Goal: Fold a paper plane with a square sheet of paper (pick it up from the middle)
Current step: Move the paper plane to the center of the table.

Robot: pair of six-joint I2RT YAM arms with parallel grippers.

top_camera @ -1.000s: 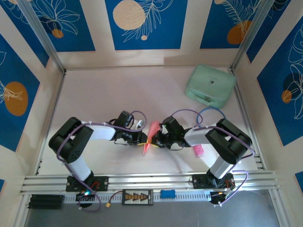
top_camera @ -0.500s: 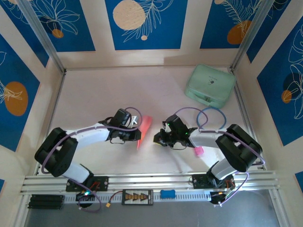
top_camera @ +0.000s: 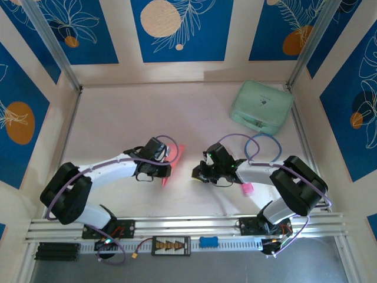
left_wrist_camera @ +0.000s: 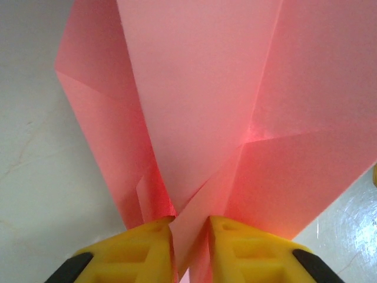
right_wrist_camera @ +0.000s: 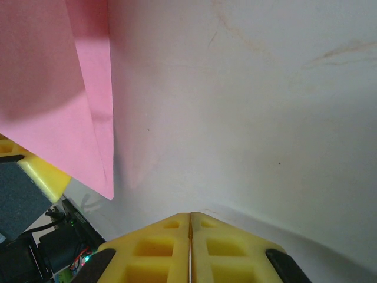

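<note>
Left arm is reaching in toward mid-worktop [top_camera: 118, 118]. The left fingers [top_camera: 164, 173] have the paper plane [top_camera: 174, 159] by its near end.

Left wrist view: the yellow left fingers [left_wrist_camera: 147, 250] sit on either side of the centre fold, pinching it. Paper fills the narrow gap between the pads. The paper plane [left_wrist_camera: 200, 88] fans out ahead of them, salmon pink, with a flap on each side, diagonal creases showing and pale worktop [left_wrist_camera: 35, 194] underneath.

Top view: the plane is a slim pink sliver running near to far, just left of centre and between the two arms. I can't tell whether it's lifted or resting on the surface.

Right fingers [top_camera: 196, 173] are near the plane on its right, with a gap, not touching it. Right wrist view: the right fingers [right_wrist_camera: 171, 247] are pressed together with nothing between them, low over bare worktop [right_wrist_camera: 265, 118]. The edge of the paper plane [right_wrist_camera: 53, 88] is at upper left, with a bit of yellow finger below it.

Mint-green case [top_camera: 262, 106] is in the far right corner, well apart from everything. Bright-pink stick [top_camera: 247, 188] lies beside the right arm's forearm, near the front.
</note>
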